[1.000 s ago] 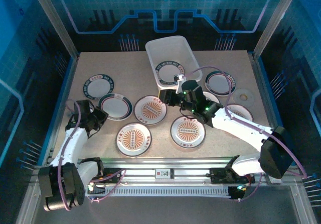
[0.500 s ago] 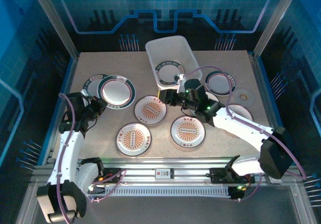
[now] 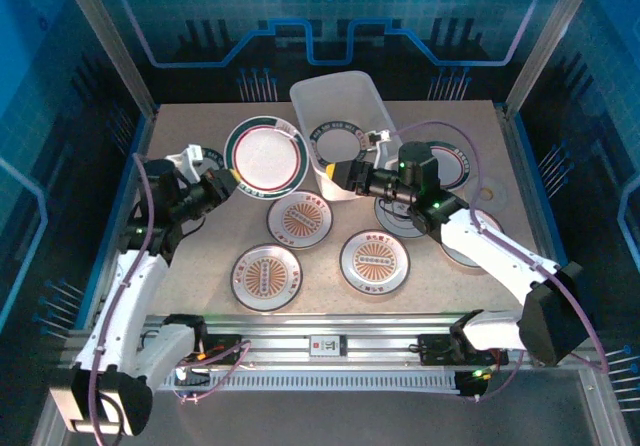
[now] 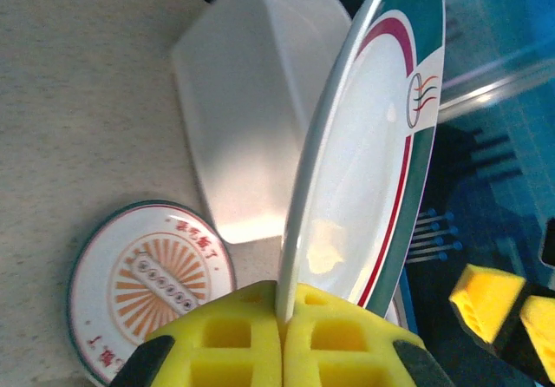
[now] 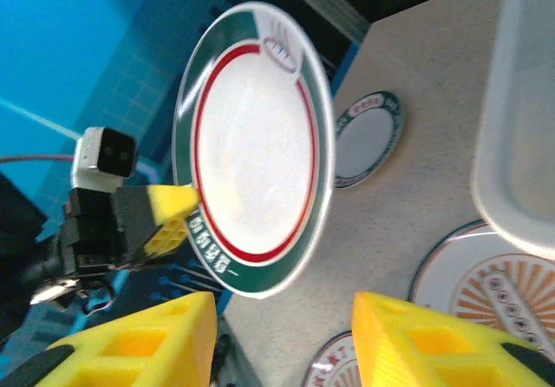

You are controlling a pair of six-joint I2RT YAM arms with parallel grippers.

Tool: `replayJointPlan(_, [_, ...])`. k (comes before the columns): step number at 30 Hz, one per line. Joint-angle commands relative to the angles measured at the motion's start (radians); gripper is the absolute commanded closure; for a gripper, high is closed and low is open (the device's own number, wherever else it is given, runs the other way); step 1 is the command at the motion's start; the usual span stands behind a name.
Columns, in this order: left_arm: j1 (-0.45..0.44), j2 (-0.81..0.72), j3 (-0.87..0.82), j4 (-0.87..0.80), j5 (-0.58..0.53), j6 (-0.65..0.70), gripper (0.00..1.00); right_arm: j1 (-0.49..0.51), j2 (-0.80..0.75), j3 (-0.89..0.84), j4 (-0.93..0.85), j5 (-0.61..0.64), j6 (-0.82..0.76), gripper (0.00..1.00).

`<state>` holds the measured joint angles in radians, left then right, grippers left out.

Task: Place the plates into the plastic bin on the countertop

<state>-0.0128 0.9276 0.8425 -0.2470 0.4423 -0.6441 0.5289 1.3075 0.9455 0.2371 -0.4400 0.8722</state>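
1. Top view: the left gripper (image 3: 222, 181) is clamped on the edge of a green-rimmed plate (image 3: 265, 153), which it holds in the air just left of the bin (image 3: 333, 88), face tipped toward the camera. The right gripper (image 3: 345, 174) hovers at the bin's near end with nothing in it. A lettered plate (image 3: 338, 146) lies inside the bin. Three orange-centred plates (image 3: 300, 218) and several others lie flat on the countertop (image 3: 205, 266).

2. Left wrist view: the yellow pads (image 4: 234, 344) meet on a thin strip of the rim, so the plate stands nearly on edge above them, with the bin just behind it. It looks stiff, glazed and breakable, and probably slick. Most of its weight hangs away from this narrow pinch, so it could pivot or slide out. A deeper bite over the rim would likely hold it better.

3. Right wrist view: this gripper's own fingers (image 5: 139, 335) stand well apart and empty. The held plate faces the camera, and the bin's wall is at the right. The plates lying flat offer only a low lip, so the rim seems the one place to take hold of them. They should be set down gently, not dropped.
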Motion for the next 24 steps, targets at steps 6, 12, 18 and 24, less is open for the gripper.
replayJointPlan(6, [-0.102, 0.042, 0.070, 0.096, 0.003, 0.032, 1.00, -0.007, 0.060, -0.022, 0.145, -0.087, 0.070, 0.56])
replayJointPlan(12, [-0.125, 0.043, 0.073, 0.110, -0.004, 0.036, 1.00, -0.009, 0.079, -0.040, 0.156, -0.063, 0.082, 0.58])
replayJointPlan(18, [-0.132, 0.043, 0.076, 0.109, -0.006, 0.040, 1.00, -0.023, 0.071, -0.060, 0.171, -0.041, 0.097, 0.59])
replayJointPlan(24, [-0.134, 0.035, 0.073, 0.101, -0.016, 0.044, 1.00, -0.032, 0.039, -0.099, 0.179, -0.021, 0.106, 0.59])
